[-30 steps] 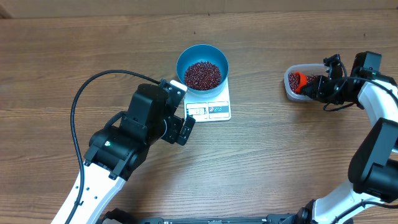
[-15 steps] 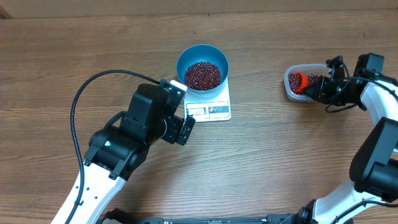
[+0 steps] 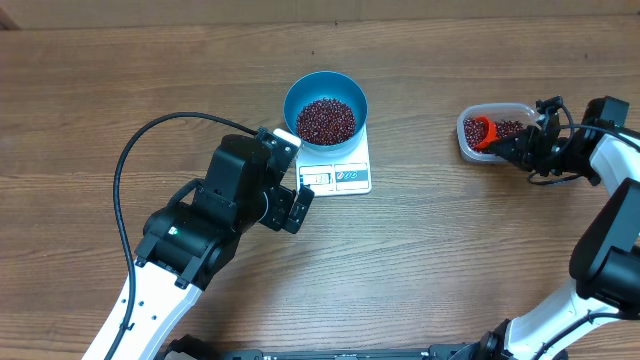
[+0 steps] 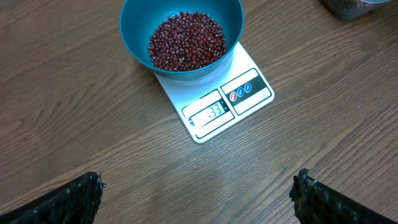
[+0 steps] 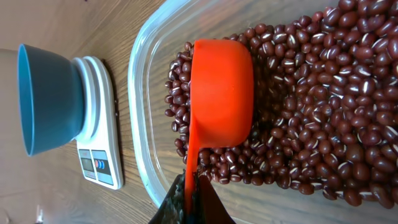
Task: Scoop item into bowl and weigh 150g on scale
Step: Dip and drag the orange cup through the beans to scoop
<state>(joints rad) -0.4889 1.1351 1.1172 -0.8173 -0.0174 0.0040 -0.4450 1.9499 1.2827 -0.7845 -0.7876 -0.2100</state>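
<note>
The blue bowl [image 3: 325, 95] stands on the white scale [image 3: 345, 176] with a heap of red-brown beans [image 3: 325, 120] inside. In the left wrist view the scale's display [image 4: 208, 112] reads 133. My left gripper [image 4: 199, 199] hovers open over bare wood just in front of the scale, nothing between its fingers. At the right, my right gripper [image 5: 189, 196] is shut on the handle of an orange scoop [image 5: 222, 93]. The scoop's cup lies among the beans [image 5: 311, 81] in the clear tub [image 5: 138, 93].
The clear plastic tub [image 3: 466, 145] sits at the table's right, about a bowl's width from the scale. The left arm's black cable [image 3: 135, 150] loops over the wood at the left. Bare wood lies between scale and tub.
My right arm has drawn back a little to the right, shifting the scoop slightly within the tub. The left arm, bowl and scale have not moved.
</note>
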